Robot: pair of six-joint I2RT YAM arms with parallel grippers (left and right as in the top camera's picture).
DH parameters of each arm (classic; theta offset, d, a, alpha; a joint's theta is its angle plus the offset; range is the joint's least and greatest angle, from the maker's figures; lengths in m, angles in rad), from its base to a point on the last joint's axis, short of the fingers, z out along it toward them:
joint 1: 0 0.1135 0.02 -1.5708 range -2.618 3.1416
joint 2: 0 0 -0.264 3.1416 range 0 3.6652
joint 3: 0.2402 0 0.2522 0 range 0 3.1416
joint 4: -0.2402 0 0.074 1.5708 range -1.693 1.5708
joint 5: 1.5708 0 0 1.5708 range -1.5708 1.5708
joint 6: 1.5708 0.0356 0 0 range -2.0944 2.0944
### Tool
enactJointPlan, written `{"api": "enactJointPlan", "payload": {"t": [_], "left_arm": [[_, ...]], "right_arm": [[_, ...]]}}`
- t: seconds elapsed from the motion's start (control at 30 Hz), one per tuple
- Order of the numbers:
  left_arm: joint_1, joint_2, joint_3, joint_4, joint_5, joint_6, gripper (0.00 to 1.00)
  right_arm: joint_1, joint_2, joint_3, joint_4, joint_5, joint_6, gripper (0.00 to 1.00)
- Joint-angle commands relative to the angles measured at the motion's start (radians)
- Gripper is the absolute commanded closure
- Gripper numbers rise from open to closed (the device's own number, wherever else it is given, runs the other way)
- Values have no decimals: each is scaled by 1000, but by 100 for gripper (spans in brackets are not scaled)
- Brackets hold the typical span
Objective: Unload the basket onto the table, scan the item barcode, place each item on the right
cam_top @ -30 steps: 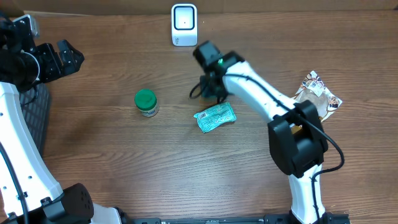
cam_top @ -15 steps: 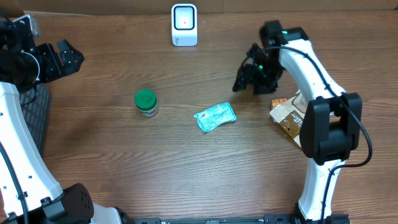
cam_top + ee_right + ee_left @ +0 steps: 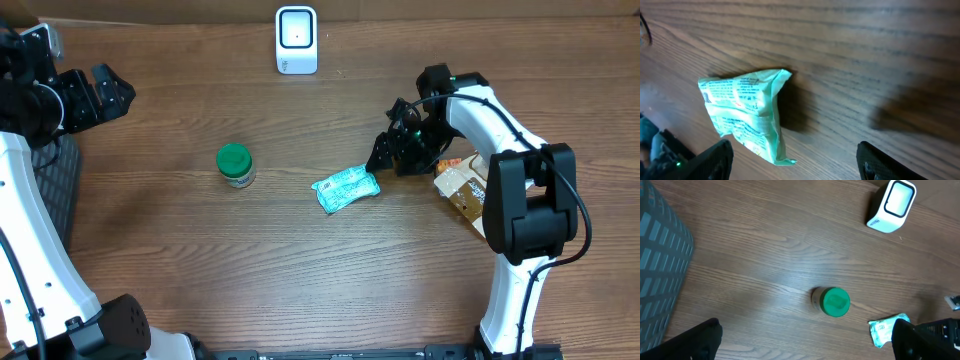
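Note:
A teal packet point(image 3: 345, 188) lies flat mid-table, with a small barcode panel on it visible in the left wrist view point(image 3: 886, 329). The white scanner point(image 3: 296, 40) stands at the back edge, also seen from the left wrist point(image 3: 891, 206). My right gripper point(image 3: 386, 158) hovers just right of the packet, open. In the right wrist view the packet point(image 3: 746, 114) lies ahead of the right gripper point(image 3: 795, 165), its lower corner reaching between the spread fingers without touching them. My left gripper point(image 3: 112, 92) is open and empty at the far left.
A jar with a green lid point(image 3: 235, 165) stands left of the packet, and shows ahead of my left gripper point(image 3: 805, 345) as well point(image 3: 835, 301). A brown snack bag point(image 3: 462, 186) lies under the right arm. A dark grey basket stands at the left edge.
The right gripper swung right, then came back down-left to the packet's right end, and its jaws have opened. The snack bag has not moved. The left arm has not moved.

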Motion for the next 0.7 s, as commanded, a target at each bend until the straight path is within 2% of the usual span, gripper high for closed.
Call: {"api": "enactJointPlan", "payload": {"t": [0.0, 0.4, 0.57, 0.67], "left_arm": [[-3, -7, 14, 1, 8, 19, 0], [-3, -7, 14, 1, 8, 19, 1], [-3, -7, 14, 1, 8, 19, 0], [-3, -7, 14, 1, 8, 19, 0]], "right_arm": [[5, -9, -18, 19, -63, -18, 23], [43, -9, -151, 175, -102, 38, 25], [68, -9, -179, 212, -117, 38, 36], [79, -9, -195, 225, -117, 38, 46]]}}
